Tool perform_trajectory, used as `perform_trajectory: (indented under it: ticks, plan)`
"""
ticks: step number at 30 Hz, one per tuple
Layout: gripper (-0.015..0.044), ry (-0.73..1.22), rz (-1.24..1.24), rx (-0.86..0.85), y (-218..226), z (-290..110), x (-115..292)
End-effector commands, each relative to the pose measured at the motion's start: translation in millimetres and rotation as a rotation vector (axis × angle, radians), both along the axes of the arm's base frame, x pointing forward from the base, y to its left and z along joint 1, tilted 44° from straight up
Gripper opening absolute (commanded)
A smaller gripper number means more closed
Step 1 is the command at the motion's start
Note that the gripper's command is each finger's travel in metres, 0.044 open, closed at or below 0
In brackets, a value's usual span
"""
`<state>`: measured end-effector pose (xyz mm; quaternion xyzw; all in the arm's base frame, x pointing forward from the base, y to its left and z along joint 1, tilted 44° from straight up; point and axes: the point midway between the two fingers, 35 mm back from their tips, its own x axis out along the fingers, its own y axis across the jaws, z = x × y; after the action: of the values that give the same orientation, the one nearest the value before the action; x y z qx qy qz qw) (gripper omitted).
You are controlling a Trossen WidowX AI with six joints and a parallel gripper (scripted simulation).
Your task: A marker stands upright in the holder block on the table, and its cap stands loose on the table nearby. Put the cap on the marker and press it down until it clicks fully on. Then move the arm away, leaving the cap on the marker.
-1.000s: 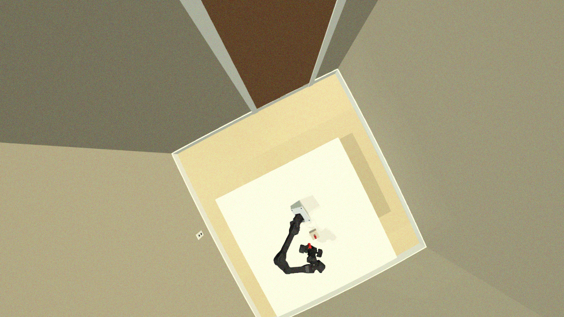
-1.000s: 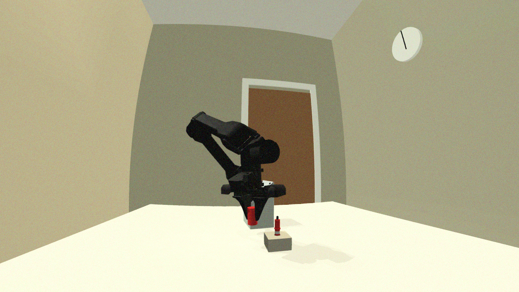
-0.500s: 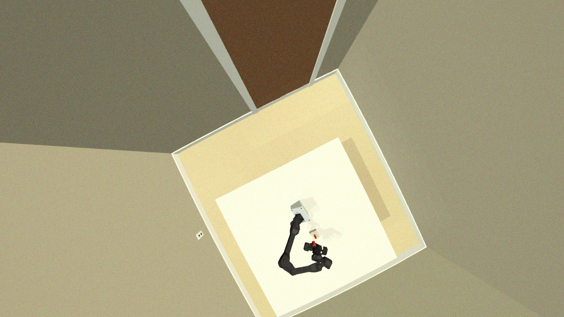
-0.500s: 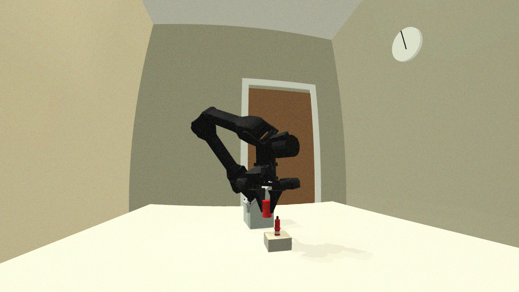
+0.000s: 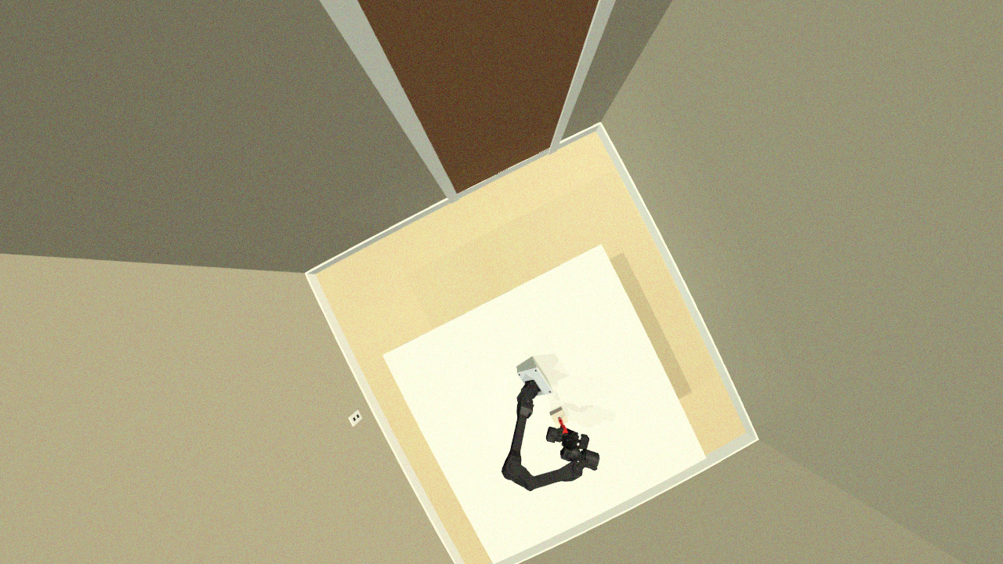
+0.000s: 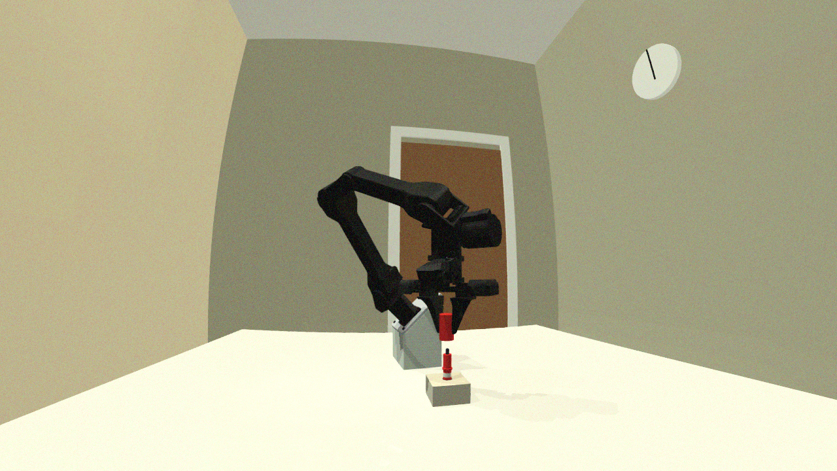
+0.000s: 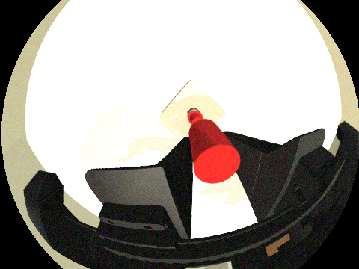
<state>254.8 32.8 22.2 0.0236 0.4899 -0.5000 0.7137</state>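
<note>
Nearest in the exterior view, the block [image 6: 447, 391] is sitting on the table [image 6: 234, 409] with the marker [image 6: 446, 364] standing upright in it, its dark tip bare. Directly above that tip, with a clear gap between, the red cap [image 6: 446, 326] is hanging from the gripper [image 6: 446, 319], whose fingers are closing partway on the cap's upper part and pinching it firmly. Behind them the arm's grey base [image 6: 412, 345] is standing, and further back the door.

The wrist view is showing the cap [image 7: 212, 152] lined up over the marker tip [image 7: 194, 115] and block [image 7: 197, 100], though how exactly its open mouth is centring on the tip cannot be told.

What may go wrong: if the cap is sitting slightly off-axis or tilted in the fingers, its rim could catch the tip on descent, bending the marker sideways or pushing the cap askew in the grip. Pressing too lightly would likely be leaving it unclicked; opening while still touching could be lifting it off again.
</note>
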Motion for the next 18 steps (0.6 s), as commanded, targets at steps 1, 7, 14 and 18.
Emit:
perform_trajectory:
  ticks: [1, 7, 14, 18]
  plan:
    - [0.0, -0.004, -0.006, 0.002, -1, -3, 0]
    - [0.0, -0.004, -0.006, 0.002, -3, -6, 1]
    - [0.0, -0.004, -0.006, 0.003, -11, -14, 1]
    - [0.0, -0.005, -0.006, 0.003, -15, -19, 2]
